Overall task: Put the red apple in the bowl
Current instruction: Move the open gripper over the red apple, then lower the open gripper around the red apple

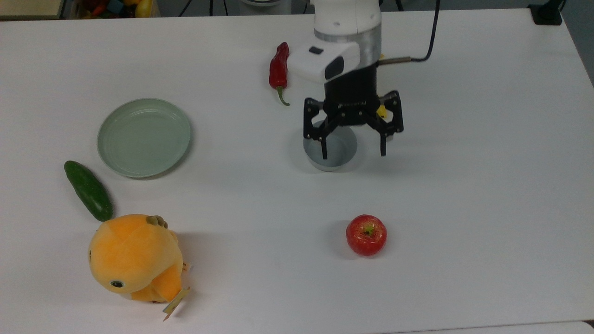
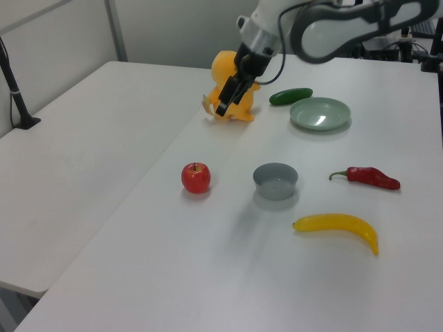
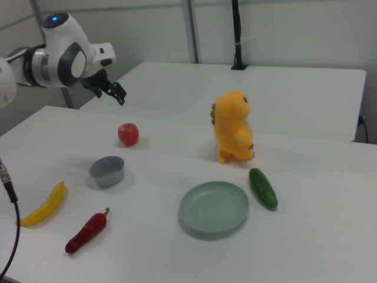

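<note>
The gripper (image 1: 352, 152) hangs high above the bowl (image 1: 343, 161), fingers spread and empty. The red apple (image 1: 366, 234) sits alone on the surface (image 1: 464, 208), nearer the top view's bottom edge. Being round and glossy, it may roll away if the fingers close off-centre.

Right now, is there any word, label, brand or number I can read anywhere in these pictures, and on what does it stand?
Small pale lettering on the black two-finger gripper body: too blurred to read.
Paper tag on the orange plush toy: no readable print.
Nothing else carries text.
</note>
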Motion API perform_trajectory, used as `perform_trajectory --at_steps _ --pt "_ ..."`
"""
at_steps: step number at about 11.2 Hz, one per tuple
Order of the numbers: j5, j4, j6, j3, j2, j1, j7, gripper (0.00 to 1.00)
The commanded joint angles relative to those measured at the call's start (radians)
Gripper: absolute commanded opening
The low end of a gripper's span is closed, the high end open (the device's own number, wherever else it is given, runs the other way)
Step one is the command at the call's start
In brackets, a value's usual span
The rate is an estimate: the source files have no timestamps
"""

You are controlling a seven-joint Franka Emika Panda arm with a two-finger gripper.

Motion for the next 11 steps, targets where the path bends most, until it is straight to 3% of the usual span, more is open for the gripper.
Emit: perform_trajectory --at_steps 1,5,11 --pt "-0.047 0.093 0.098 -0.005 0.114 0.012 0.040 1.00" --pt "-0.055 0.098 0.187 -0.010 0.183 0.030 0.062 1.00" --pt "-0.239 0.090 0.305 -0.007 0.280 0.047 0.172 1.00"
